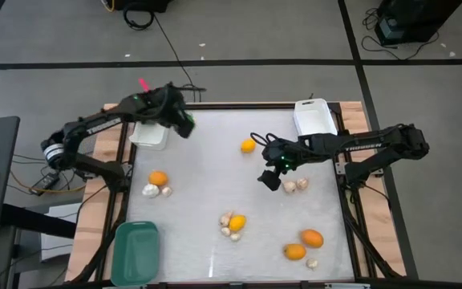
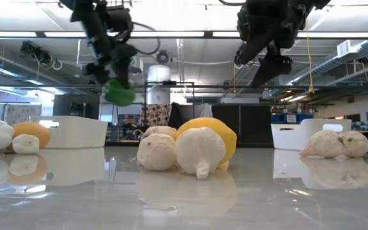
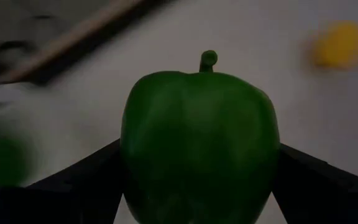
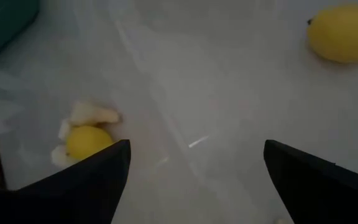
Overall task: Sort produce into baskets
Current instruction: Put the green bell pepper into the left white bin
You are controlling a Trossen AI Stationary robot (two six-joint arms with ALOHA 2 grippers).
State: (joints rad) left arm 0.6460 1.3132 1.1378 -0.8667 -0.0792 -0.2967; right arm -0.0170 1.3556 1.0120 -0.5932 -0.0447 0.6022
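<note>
High view: the left gripper (image 1: 184, 122) is carrying a green pepper (image 3: 199, 146) above the far-left corner of the worktop (image 1: 207, 160), beside the left white bin (image 1: 149, 135) at that edge. Its jaws are pinching the pepper across its flanks, stem pointing away from the wrist. The right gripper (image 1: 269, 178) is hanging over the worktop's right half with jaws spread and nothing between them, close to a pair of garlic bulbs. A second white bin (image 1: 314, 117) is sitting at the far-right corner and a teal bin (image 1: 135, 253) at the near-left corner. Oranges, lemons and more garlic bulbs are lying scattered: a lemon (image 1: 248, 145) near the far middle, an orange (image 1: 158, 178) toward the left edge, a lemon among garlic bulbs near the middle, and two oranges (image 1: 303, 245) toward the near-right corner. The pepper looks like a light, hollow toy with a smooth, possibly slippery skin, so the grip across its widest part seems sound. The round fruits would likely roll if nudged and are best taken across the middle.
</note>
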